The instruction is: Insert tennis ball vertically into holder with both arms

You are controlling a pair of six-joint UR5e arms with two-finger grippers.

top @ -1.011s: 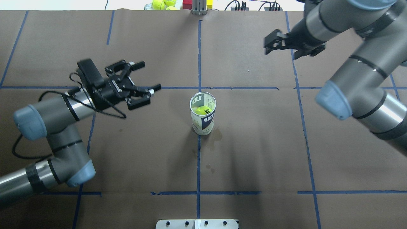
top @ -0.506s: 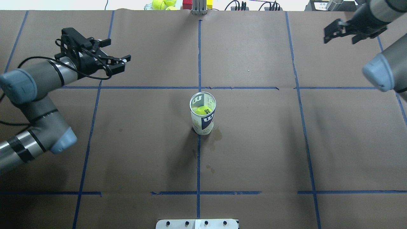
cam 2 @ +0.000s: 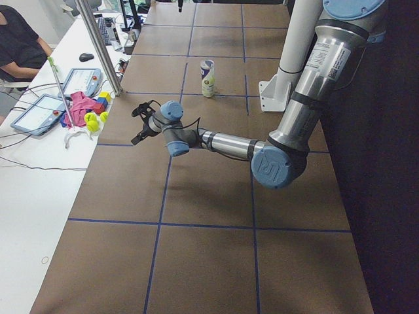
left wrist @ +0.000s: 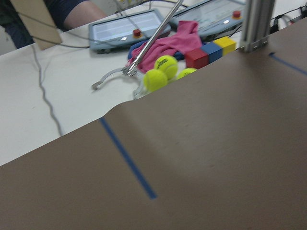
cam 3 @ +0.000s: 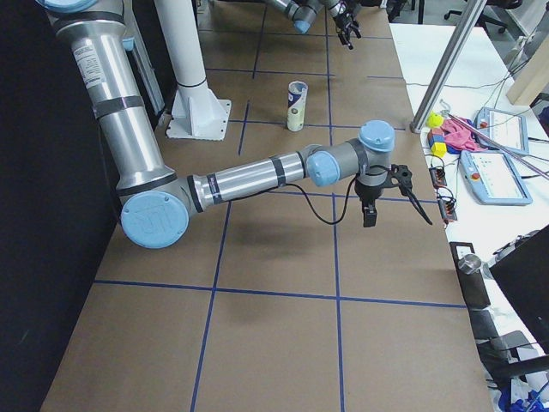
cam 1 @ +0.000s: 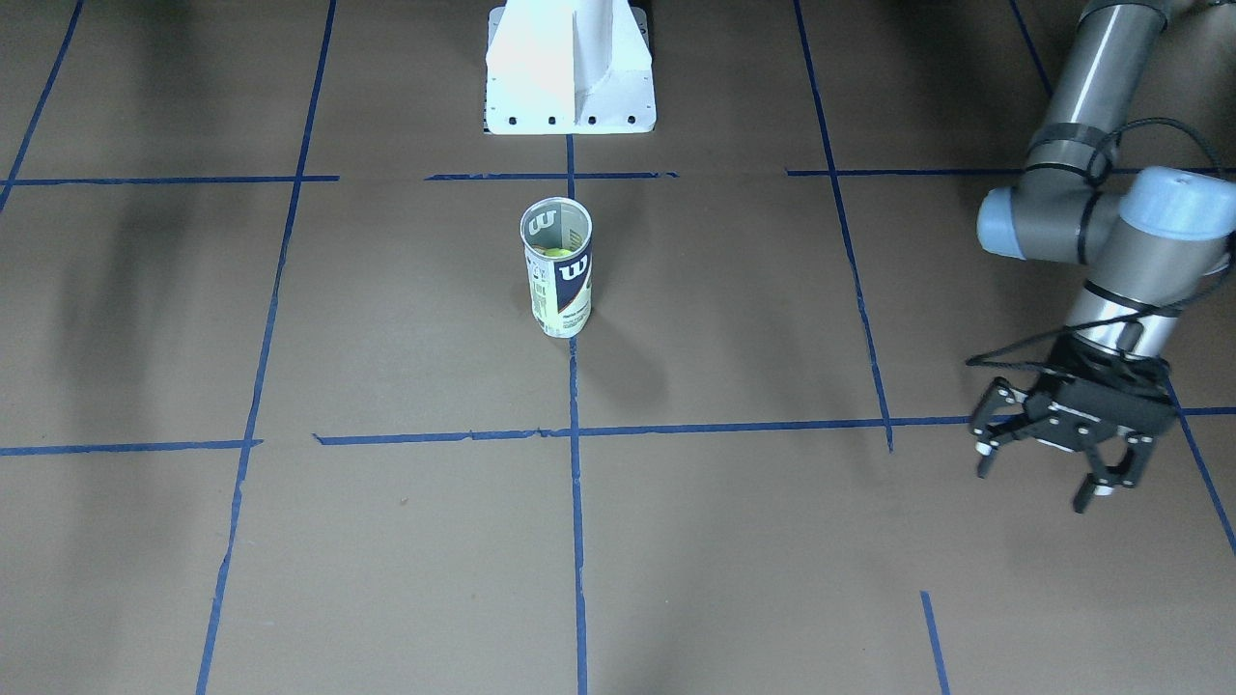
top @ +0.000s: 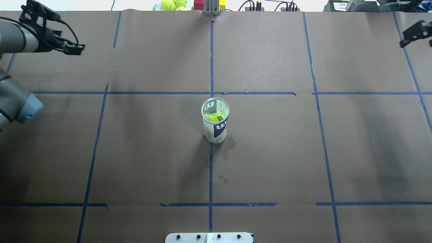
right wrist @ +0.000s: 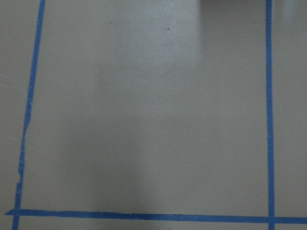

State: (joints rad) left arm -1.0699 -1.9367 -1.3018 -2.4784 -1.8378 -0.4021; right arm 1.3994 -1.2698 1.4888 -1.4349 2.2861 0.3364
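Ball in! The tennis ball [top: 213,117] sat inside the upright holder [top: 216,130] at mid-desk [top: 270,152]. The left end effector [cam 1: 1033,483] hung wide open and empty, well apart from it; the right end effector [cam 3: 396,210] was likewise spread, gripping nothing. The insertion looked done.

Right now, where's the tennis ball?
The tennis ball sits inside the upright Wilson can, below its rim. In the overhead view, the can stands mid-table on the centre blue tape line.
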